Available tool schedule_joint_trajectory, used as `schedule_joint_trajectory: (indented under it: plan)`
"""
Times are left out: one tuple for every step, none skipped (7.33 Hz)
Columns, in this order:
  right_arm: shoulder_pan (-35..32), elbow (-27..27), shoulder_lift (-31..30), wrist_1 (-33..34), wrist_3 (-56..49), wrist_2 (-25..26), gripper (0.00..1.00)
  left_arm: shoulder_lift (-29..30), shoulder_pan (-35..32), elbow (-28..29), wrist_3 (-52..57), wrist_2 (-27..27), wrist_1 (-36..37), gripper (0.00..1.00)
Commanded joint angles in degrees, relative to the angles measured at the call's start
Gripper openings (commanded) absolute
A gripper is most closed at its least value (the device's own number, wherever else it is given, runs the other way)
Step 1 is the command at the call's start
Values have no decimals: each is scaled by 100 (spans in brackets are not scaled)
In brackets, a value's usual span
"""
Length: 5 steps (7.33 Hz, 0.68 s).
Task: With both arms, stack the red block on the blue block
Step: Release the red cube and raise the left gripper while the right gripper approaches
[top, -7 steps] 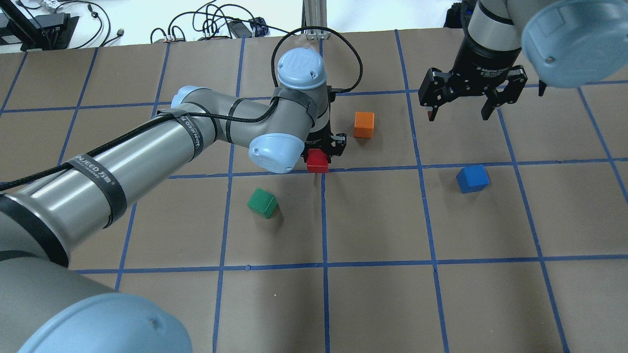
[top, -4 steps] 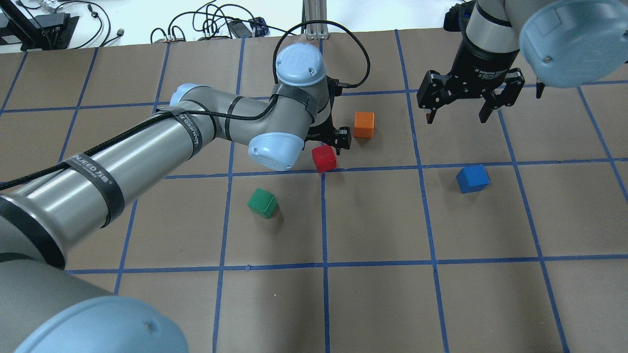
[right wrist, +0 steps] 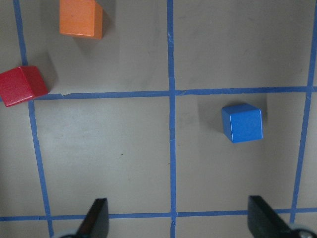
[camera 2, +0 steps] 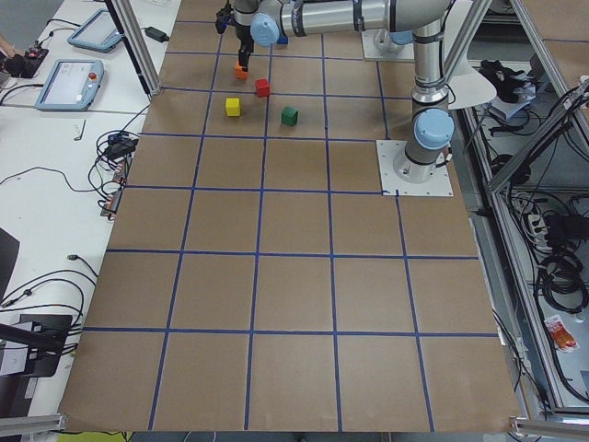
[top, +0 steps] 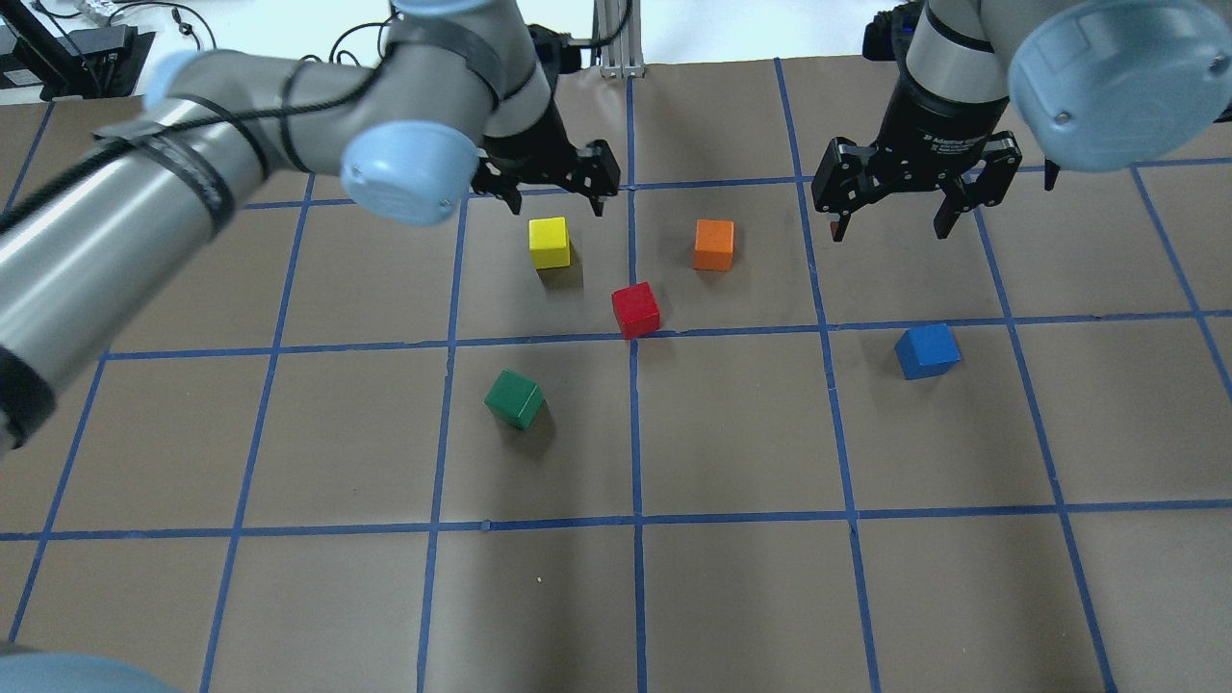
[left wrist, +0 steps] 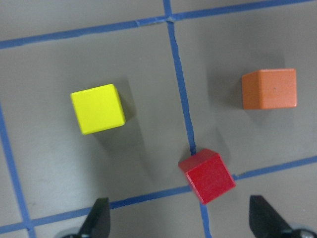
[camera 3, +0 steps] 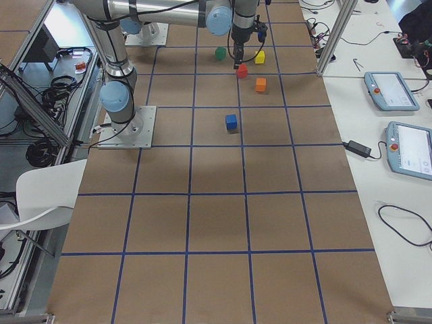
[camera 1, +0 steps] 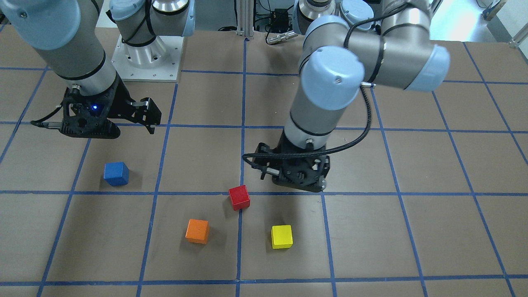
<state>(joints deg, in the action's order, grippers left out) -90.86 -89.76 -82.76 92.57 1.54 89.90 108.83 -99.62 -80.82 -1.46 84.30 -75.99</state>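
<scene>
- Red block is flat on the table, free of both grippers. It sits at a crossing of the blue tape, partly over the lines and twisted against the grid.
- Left gripper is spread wide and holds nothing, hanging above the table at the near side of the yellow block.
- Left wrist view: the red block is ahead of the fingers. Sideways it falls between them, nearer the tip on the view's right, touching neither.
- Yellow and orange block flank the red one on its far side, each apart from it. Green block lies nearer the robot, also apart.
- Blue block is flat on the table in the second grid cell toward the robot's right, well apart from the red, with nothing on top.
- Right gripper is also spread wide and empty, above the table beyond the blue block.
- Right wrist view: the blue block is ahead of the fingers, within their span, toward the tip on the view's right, no contact.
</scene>
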Motion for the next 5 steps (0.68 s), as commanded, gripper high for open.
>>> schedule_joint_trajectory:
  plan:
    - [-394, 29, 443, 662, 30, -43, 100, -580, 556, 444, 410, 443, -1267, 100]
    - [-754, 29, 575, 918, 74, -34, 100, -826, 610, 409, 453, 534, -1330, 100]
    - [-966, 29, 759, 1199, -4, -43, 100, -1054, 828, 339, 471, 465, -1357, 100]
    - [-1064, 20, 970, 1741, -153, -52, 100, -1257, 952, 217, 471, 473, -1444, 100]
    - [-1248, 3, 1085, 1851, -372, -104, 100, -1555, 953, -54, 454, 456, -1419, 100]
